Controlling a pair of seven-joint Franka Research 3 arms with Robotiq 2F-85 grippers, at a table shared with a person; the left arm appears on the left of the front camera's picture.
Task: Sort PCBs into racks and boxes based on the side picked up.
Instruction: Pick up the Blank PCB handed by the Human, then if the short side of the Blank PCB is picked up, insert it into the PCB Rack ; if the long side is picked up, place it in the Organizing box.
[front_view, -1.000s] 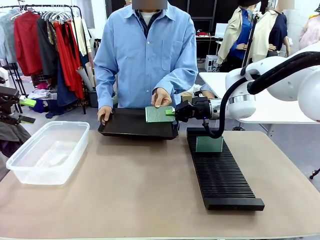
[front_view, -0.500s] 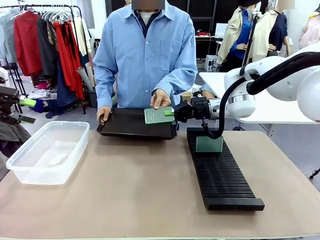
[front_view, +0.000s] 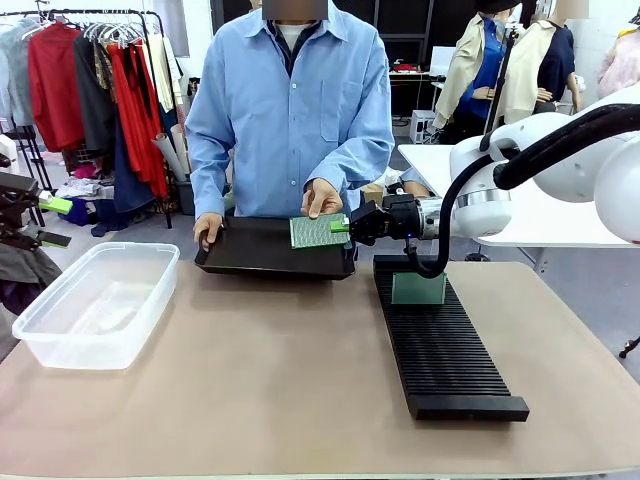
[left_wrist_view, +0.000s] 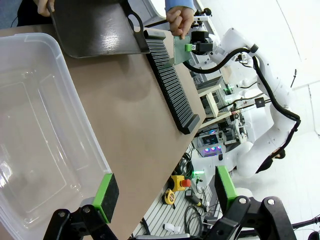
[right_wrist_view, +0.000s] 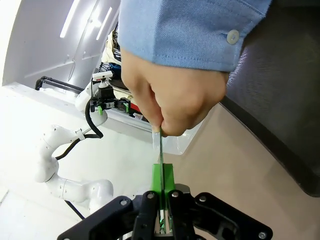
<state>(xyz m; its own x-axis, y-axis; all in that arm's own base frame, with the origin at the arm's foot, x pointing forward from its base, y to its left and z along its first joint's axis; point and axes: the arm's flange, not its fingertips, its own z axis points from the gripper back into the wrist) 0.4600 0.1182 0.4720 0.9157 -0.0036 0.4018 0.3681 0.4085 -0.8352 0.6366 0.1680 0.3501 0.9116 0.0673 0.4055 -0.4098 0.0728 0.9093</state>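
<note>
Hovering close in with the left gripper (left_wrist_view: 165, 192), jaws spread wide and empty, by the edge of the clear tub (left_wrist_view: 35, 125). Farther out, along the long black rack (front_view: 440, 340), a PCB (front_view: 418, 288) stands upright in a far-end slot. Beyond that, above the black tray (front_view: 270, 250), clamping the right gripper (front_view: 343, 225) on the side edge of the held PCB (front_view: 319, 231). Closed the last sliver of gap within the past second; now pinched tight. Sharing that board with the person's hand (front_view: 322, 196), which grips its top edge. Probably means a handover all but complete: waiting on release, then choosing rack or tub by the face taken.
</note>
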